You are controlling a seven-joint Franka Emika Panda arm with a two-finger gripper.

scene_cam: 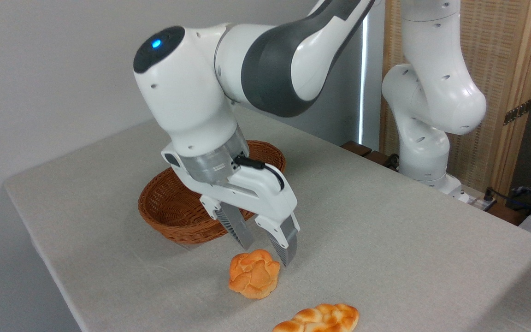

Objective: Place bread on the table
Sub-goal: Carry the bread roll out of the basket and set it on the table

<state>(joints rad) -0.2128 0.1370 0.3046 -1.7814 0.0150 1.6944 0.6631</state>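
Note:
The bread (253, 274), a small golden-orange bun with a lobed top, lies on the grey-beige table (385, 240) near its front edge. My gripper (268, 253) hangs just above and behind the bun, open, its two ribbed fingers spread and holding nothing. The right fingertip ends close beside the bun's upper right edge; whether it touches is unclear.
A brown wicker basket (173, 207) stands behind the gripper, partly hidden by the wrist. A longer braided loaf (319, 319) lies at the bottom edge, right of the bun. The arm's base (427, 152) rises at the table's far right side.

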